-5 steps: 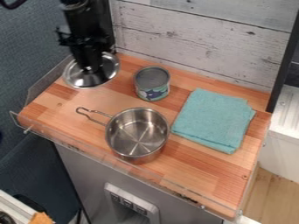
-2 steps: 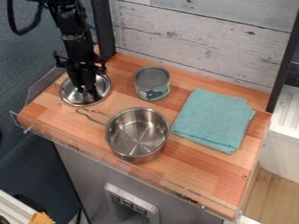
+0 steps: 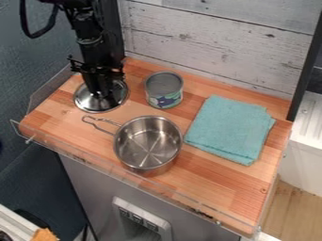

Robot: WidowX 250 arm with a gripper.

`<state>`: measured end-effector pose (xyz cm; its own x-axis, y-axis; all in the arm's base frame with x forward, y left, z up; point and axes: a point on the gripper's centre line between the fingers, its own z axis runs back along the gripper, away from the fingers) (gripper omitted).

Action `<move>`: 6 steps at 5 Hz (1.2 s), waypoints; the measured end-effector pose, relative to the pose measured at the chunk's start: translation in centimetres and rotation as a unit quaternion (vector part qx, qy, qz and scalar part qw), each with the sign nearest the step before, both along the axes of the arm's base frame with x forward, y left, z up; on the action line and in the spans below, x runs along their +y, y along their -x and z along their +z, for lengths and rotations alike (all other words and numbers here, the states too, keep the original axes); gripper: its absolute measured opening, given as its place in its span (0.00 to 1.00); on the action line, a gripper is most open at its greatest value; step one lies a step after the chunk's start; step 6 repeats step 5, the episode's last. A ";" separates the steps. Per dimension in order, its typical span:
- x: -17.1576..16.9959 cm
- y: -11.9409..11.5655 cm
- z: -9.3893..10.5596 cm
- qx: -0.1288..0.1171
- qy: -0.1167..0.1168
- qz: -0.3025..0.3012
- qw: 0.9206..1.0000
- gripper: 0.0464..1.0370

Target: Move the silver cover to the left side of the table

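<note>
The silver lid [image 3: 87, 104] is showing wood between itself and the tabletop's [image 3: 50, 117] left edge; the black gripper [image 3: 102, 93] is apparently meeting its top, spread or pinch indeterminable.

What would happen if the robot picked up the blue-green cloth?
The folded cloth would probably droop around the grip, since it looks soft. It may unfold too, as its layers just lie stacked. It's likely light, being only thin fabric.
</note>
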<state>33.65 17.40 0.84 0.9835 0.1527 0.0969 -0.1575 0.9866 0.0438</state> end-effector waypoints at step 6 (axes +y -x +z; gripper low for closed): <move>-1.1 1.6 7.6 0.010 0.011 -0.057 0.998 0.96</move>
